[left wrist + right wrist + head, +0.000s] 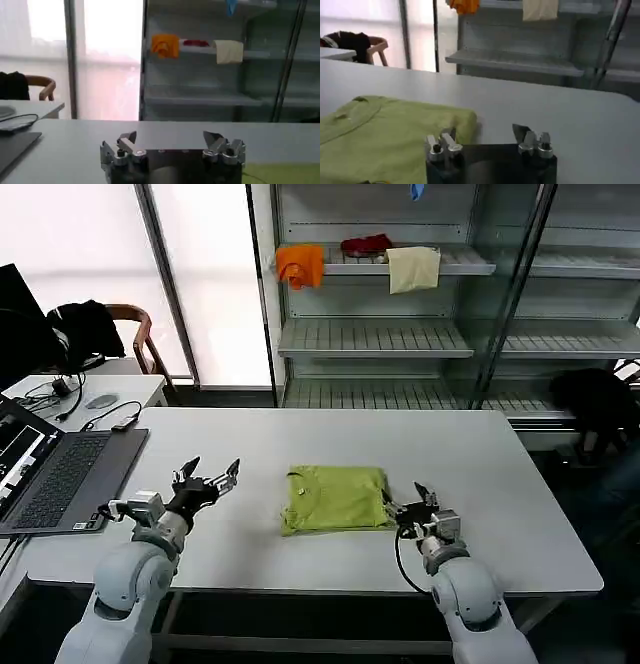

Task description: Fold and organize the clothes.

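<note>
The clothes are one lime yellow-green T-shirt [335, 497], lying folded into a neat rectangle in the middle of the white table [500, 474]. My left gripper [212, 474] hovers open over bare table to the shirt's left, a hand's width away from it. In the left wrist view the left gripper [170, 137] has its fingers spread wide with nothing between them, and a corner of the T-shirt [285, 175] shows beside it. My right gripper [408, 502] sits open right at the shirt's right edge. The right wrist view shows the right gripper [487, 132] empty, with the T-shirt [385, 135] beside one finger.
An open laptop [50, 474] with cables lies on the table's left end. Behind the table stands a shelf unit holding an orange cloth [300, 264], a red cloth [366, 244] and a cream cloth [413, 268]. A black garment [85, 324] hangs on a chair at the back left.
</note>
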`<action>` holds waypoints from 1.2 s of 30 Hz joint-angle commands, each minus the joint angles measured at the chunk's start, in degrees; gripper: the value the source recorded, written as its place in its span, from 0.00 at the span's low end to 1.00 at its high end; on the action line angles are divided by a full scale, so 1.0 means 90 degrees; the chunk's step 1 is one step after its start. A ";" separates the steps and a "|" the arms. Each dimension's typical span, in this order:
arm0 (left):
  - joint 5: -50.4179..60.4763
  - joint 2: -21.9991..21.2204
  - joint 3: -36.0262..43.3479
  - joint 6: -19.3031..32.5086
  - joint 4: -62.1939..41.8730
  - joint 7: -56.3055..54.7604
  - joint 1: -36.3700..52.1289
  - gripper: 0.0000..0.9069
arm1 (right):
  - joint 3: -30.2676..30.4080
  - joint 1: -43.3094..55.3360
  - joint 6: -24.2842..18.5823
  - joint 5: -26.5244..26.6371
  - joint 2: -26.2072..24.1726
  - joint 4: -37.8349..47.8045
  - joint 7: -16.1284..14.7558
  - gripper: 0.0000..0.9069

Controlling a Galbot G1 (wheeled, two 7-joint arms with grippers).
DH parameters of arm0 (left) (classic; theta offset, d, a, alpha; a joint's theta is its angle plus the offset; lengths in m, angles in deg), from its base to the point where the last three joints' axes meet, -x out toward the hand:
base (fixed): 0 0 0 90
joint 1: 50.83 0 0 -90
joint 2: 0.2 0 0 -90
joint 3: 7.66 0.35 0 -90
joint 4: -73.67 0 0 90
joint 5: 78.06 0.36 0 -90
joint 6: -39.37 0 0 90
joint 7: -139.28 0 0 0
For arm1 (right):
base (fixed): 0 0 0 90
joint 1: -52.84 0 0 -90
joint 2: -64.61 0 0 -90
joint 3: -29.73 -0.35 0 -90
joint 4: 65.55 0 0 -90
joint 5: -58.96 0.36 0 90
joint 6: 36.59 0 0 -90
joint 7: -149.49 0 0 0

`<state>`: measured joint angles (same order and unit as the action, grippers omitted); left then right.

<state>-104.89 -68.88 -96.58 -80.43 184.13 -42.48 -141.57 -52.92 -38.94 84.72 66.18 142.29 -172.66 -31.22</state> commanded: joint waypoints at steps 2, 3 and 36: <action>0.0044 0.0005 -0.0017 0.0042 -0.0038 0.0009 -0.0048 1.00 | -0.0932 -0.0201 -0.0291 -0.0542 -0.0565 0.0013 -0.0249 1.00; 0.0050 0.0007 -0.0023 0.0050 -0.0046 0.0011 -0.0058 1.00 | -0.1040 -0.0212 -0.0297 -0.0466 -0.0629 0.0024 -0.0283 1.00; 0.0179 -0.0026 -0.0085 0.0358 -0.0237 0.0165 -0.0166 1.00 | -0.1601 -0.0330 -0.0399 0.0094 -0.1094 0.0081 -0.0670 1.00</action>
<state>-103.34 -69.15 -97.29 -77.55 182.29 -41.12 -143.09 -66.53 -41.73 81.40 66.74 132.97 -171.79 -36.37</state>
